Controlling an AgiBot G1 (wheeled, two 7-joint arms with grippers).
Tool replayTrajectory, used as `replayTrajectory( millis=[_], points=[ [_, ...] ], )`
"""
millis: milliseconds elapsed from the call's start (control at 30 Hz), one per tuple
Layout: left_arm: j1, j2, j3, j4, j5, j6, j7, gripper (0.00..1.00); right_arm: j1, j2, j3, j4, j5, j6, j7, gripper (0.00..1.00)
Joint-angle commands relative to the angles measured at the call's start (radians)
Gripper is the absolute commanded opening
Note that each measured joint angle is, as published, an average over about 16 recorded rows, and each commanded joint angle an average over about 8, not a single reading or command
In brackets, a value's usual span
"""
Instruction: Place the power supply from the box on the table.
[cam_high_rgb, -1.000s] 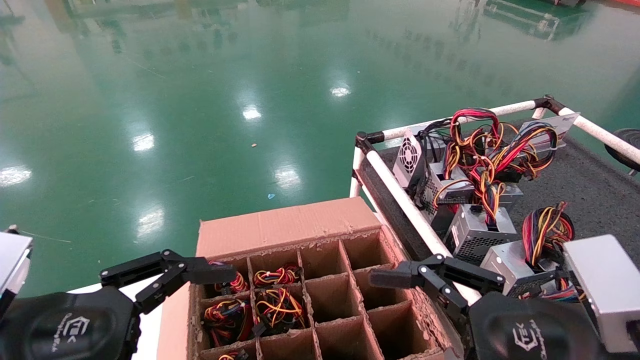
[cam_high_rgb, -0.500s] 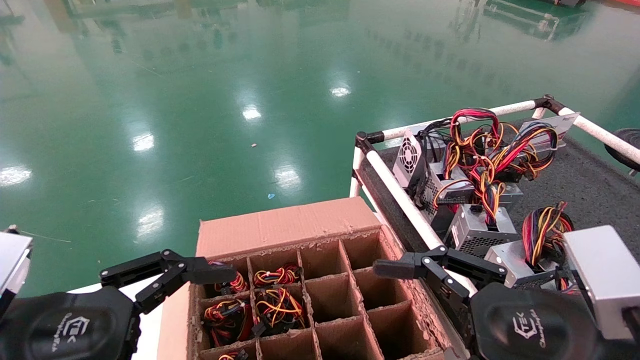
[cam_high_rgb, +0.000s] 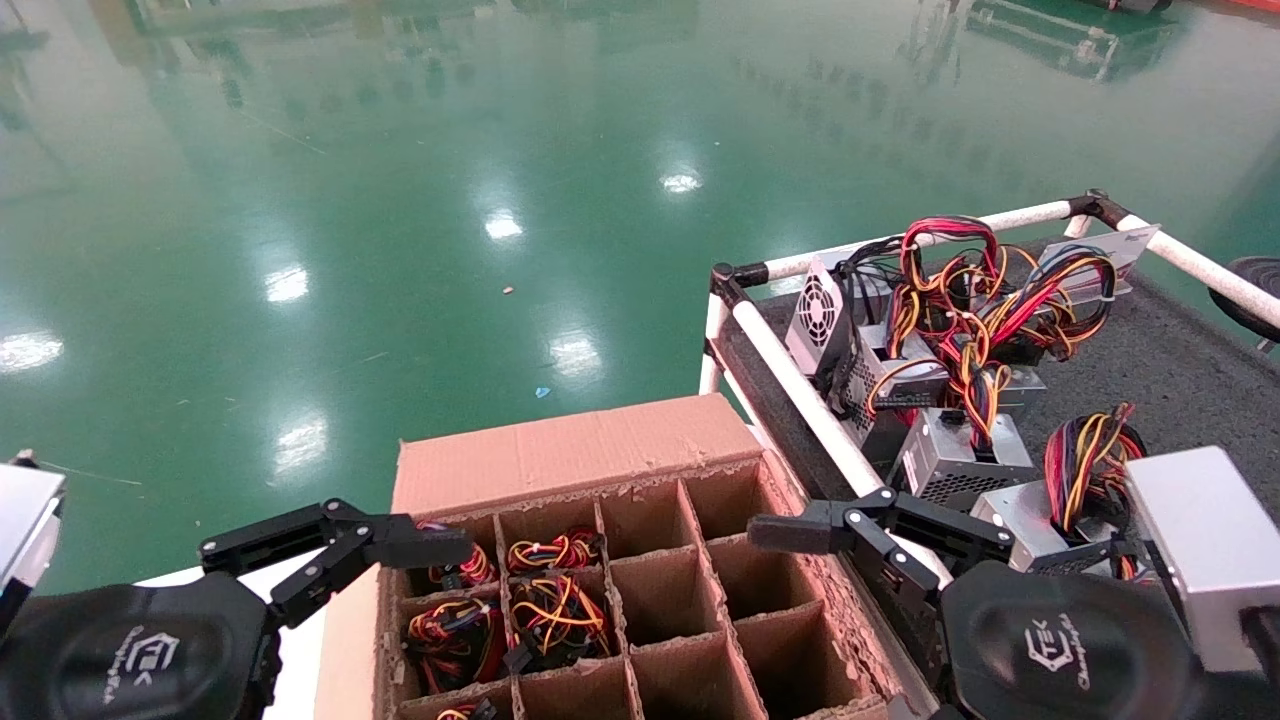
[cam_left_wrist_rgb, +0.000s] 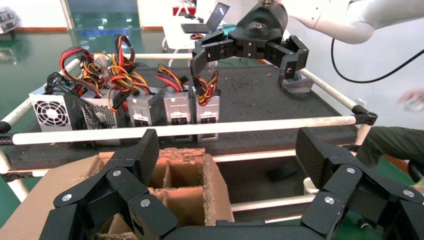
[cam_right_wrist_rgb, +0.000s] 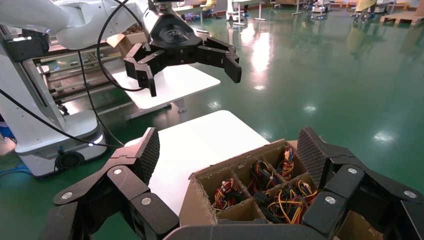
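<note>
From the head camera, the right gripper (cam_high_rgb: 800, 535) has barely moved over the last second, hanging over the right-hand edge of the box (cam_high_rgb: 600, 450); its fingers are spread and hold nothing. The left gripper (cam_high_rgb: 340, 545) has not moved — it waits, also spread and empty, over the box's left edge. Wire bundles (cam_high_rgb: 545, 600) show that the supplies left to fetch sit in the cells on the box's left side, while the cells under the right gripper look empty. The left wrist camera looks across the box to the table, where the supplies (cam_left_wrist_rgb: 170, 107) stand in a line behind the near white rail (cam_left_wrist_rgb: 200, 129), the right gripper (cam_left_wrist_rgb: 245, 50) open above them. The right wrist camera shows the wire-filled cells (cam_right_wrist_rgb: 270, 187) between its own spread fingers, the left gripper (cam_right_wrist_rgb: 187, 62) beyond. My reading: one drop-off is done and the right gripper is coming to rest.
</note>
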Motion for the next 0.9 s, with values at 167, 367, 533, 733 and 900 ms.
replayTrajectory(
  millis=[167, 367, 533, 733, 900],
  points=[
    [0.000, 0.000, 0.000, 0.000, 0.000, 0.000, 0.000, 1.00, 0.001, 0.000, 0.000, -0.001, 0.000, 0.000, 0.000, 1.00],
    [0.000, 0.000, 0.000, 0.000, 0.000, 0.000, 0.000, 1.00, 0.001, 0.000, 0.000, -0.001, -0.001, 0.001, -0.001, 1.00],
    [0.000, 0.000, 0.000, 0.000, 0.000, 0.000, 0.000, 1.00, 0.001, 0.000, -0.001, -0.002, -0.001, 0.001, -0.001, 1.00],
    [0.000, 0.000, 0.000, 0.000, 0.000, 0.000, 0.000, 1.00, 0.002, 0.000, -0.001, -0.002, -0.002, 0.001, -0.001, 1.00],
    [0.000, 0.000, 0.000, 0.000, 0.000, 0.000, 0.000, 1.00, 0.002, 0.000, -0.001, -0.003, -0.002, 0.001, -0.001, 1.00]
  ],
)
